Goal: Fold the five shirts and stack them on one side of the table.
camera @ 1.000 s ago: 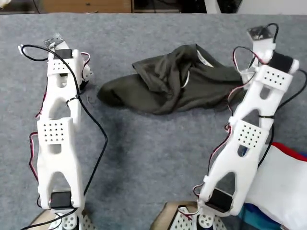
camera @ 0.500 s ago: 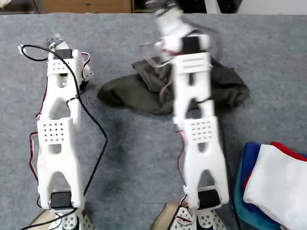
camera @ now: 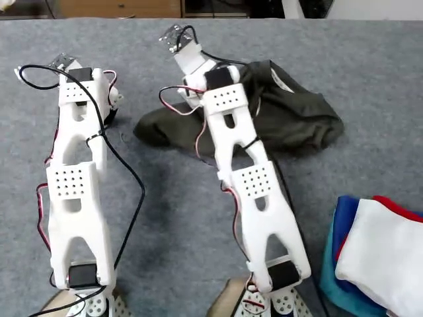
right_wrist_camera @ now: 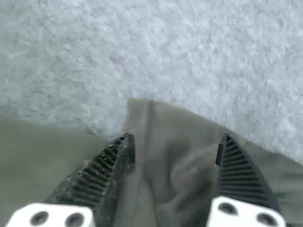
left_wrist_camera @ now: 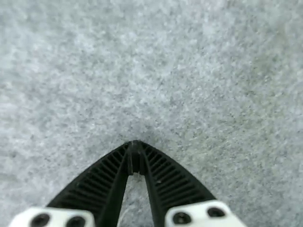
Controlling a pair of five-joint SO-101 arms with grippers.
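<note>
A grey, carpet-like tabletop (camera: 370, 72) spreads across the whole high view. Two white arms reach up it from the bottom edge. The left arm (camera: 74, 191) runs up the left side of the frame, with a black cable (camera: 129, 178) looping along it. The right arm (camera: 250, 185) slants from bottom centre towards the upper middle. A crumpled dark olive shirt (camera: 294, 119) lies unfolded in the upper middle of the frame, stretching from just beside the left arm's head out to the right, and the right arm's head sits over its left part. In the lower right corner lies a stack (camera: 380, 257) of folded shirts: a white one on top, with red, blue and teal edges showing beneath it, well apart from the olive one. The left jaws are closed tip to tip with nothing between them, and the left wrist view shows bare grey surface beneath them. The right jaws are spread wide and hold nothing. They stand astride a raised fold of the olive cloth near its edge, though I cannot tell whether the tips touch it.
</note>
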